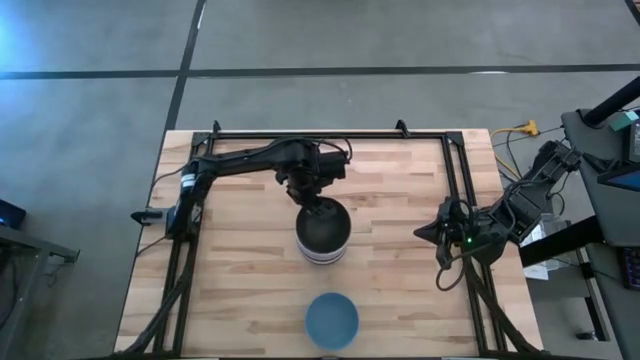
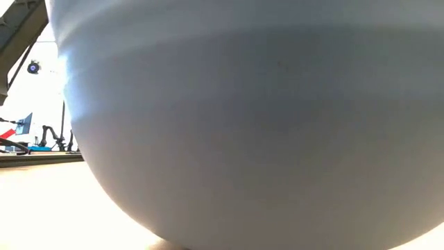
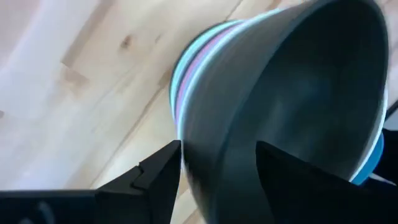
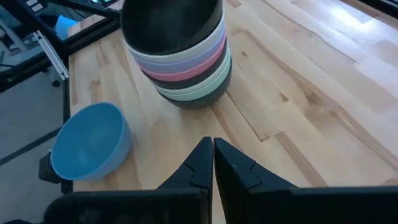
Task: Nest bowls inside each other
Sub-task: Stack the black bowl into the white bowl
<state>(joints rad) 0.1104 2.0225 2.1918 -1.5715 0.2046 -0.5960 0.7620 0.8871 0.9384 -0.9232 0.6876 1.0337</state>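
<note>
Left gripper [image 1: 317,203] is at the stack [image 1: 322,236] at table centre, fingers [image 3: 158,171] spread astride the top black bowl's [image 3: 292,106] rim, apparently not clamping. Blue bowl [image 1: 331,319] sits apart near the front edge. Right gripper [image 1: 430,232] waits closed, empty, at the right.

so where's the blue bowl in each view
High view: blue bowl alone near the bottom edge, below the stack.
Low view: likely the pale curved wall filling the picture.
Left wrist view: not surely in it; only the stack's top black bowl between the fingers.
Right wrist view: lower left, apart from the stack.
Shared landmark: the stack.
</note>
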